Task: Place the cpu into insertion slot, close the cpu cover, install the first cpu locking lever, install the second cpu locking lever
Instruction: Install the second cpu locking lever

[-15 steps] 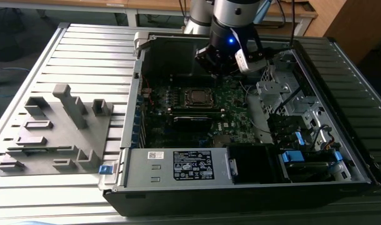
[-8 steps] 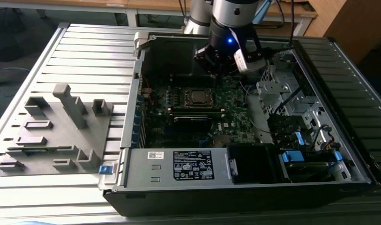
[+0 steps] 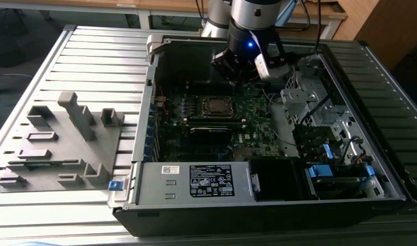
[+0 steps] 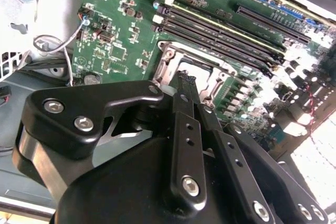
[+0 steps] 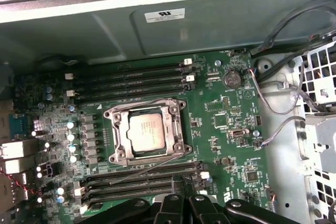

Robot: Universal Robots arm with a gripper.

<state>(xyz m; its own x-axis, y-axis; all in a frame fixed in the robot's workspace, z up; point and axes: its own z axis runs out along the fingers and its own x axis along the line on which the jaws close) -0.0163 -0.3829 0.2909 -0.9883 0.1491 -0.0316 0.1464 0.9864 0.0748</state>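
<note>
The cpu (image 5: 148, 131) lies flat in the insertion slot on the green motherboard (image 5: 220, 124), its dull silver top showing. The cpu cover (image 5: 173, 124), a silver frame, lies down around it. One thin wire locking lever (image 5: 142, 169) slants loose across the memory slots beside the socket; another runs along the socket's far edge (image 5: 147, 101). My gripper (image 5: 184, 205) hovers above the board just beside the socket, fingers together and holding nothing. In the second wrist view its fingertips (image 4: 185, 77) sit over the cover's edge (image 4: 167, 59). In the exterior view the gripper (image 3: 244, 77) hangs inside the open case, behind the socket (image 3: 217, 106).
Long black memory slots (image 5: 136, 77) flank the socket on both sides. A metal drive cage with cables (image 3: 311, 102) stands at the exterior view's right, and the power supply (image 3: 194, 179) at the front. A grey parts fixture (image 3: 58, 143) rests on the table at the left.
</note>
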